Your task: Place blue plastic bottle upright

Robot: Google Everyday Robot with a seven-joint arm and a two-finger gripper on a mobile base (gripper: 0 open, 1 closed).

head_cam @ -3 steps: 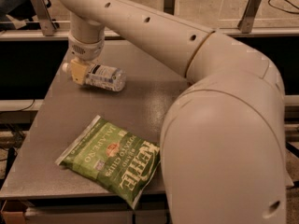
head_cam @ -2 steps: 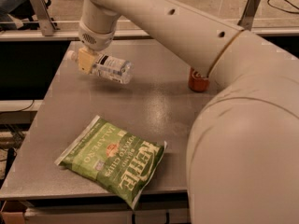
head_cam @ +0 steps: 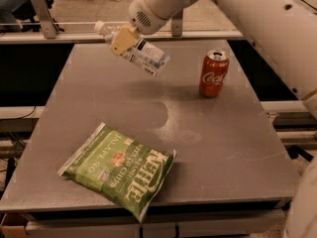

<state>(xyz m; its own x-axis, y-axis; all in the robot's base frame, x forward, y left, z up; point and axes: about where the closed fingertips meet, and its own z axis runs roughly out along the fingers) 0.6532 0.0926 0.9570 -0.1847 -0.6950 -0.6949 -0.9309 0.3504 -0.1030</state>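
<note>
The blue plastic bottle [head_cam: 141, 55] is a clear ribbed bottle with a white cap and a white-and-dark-blue label. It hangs tilted in the air above the far part of the grey table [head_cam: 223, 143], cap up and to the left, base down and to the right. My gripper [head_cam: 123, 39] is shut on the bottle near its neck, with a tan finger pad across it. The white arm comes in from the upper right.
A red Coca-Cola can [head_cam: 213, 74] stands upright at the far right of the table. A green Kettle chips bag [head_cam: 119, 168] lies flat near the front left. A metal rail [head_cam: 59, 33] runs behind the table.
The gripper has lifted the bottle off the table and carried it up and to the right. The arm has swung away, and the can now shows.
</note>
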